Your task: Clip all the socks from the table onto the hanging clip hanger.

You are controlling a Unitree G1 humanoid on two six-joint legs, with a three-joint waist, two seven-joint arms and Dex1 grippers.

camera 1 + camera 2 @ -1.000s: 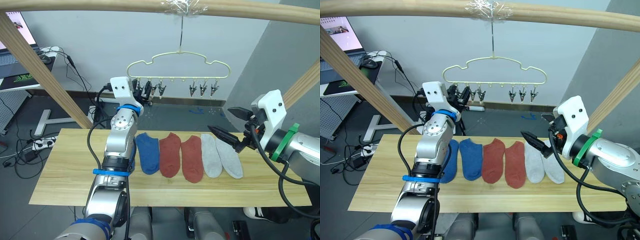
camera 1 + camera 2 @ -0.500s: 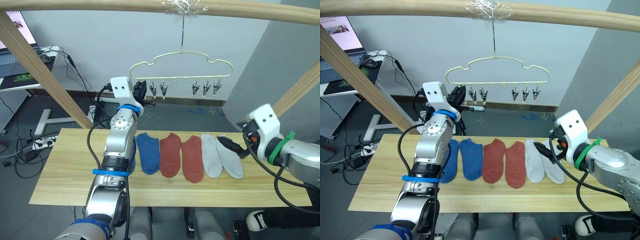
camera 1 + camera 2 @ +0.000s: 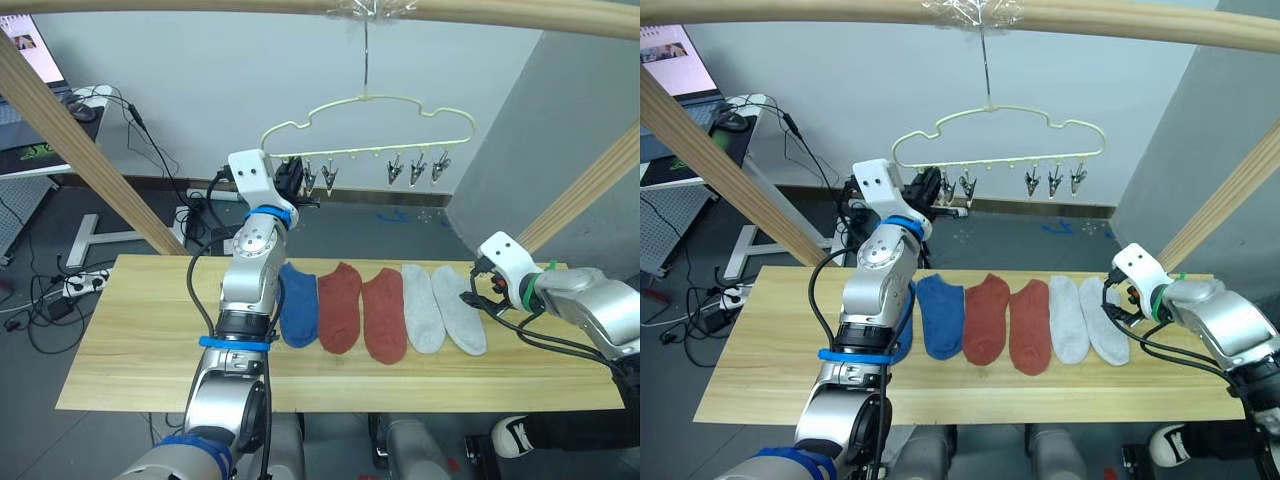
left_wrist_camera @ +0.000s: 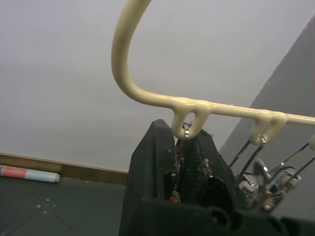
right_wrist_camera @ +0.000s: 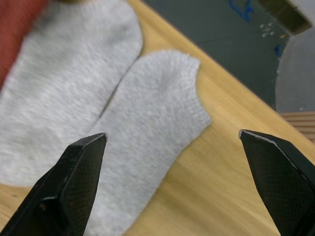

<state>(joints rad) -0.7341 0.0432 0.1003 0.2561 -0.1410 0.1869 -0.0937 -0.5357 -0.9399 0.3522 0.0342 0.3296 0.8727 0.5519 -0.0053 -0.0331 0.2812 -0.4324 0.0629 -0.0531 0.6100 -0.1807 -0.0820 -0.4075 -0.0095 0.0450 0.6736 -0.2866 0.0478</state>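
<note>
Right claw (image 5: 170,182) spread wide, low over the outermost grey sock (image 5: 147,142) flat on the tabletop (image 5: 231,196), long axis across the board, toe toward the near edge; left claw (image 4: 184,182) clenched on the hanger's (image 4: 133,83) end clip.

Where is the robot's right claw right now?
The right gripper, fingers open, hovers low over the table's right end, at the outermost grey sock.

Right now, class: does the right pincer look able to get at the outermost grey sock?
Probably yes. The right pincer stands open just above the outermost grey sock, which lies flat on the table with nothing over it.
</note>
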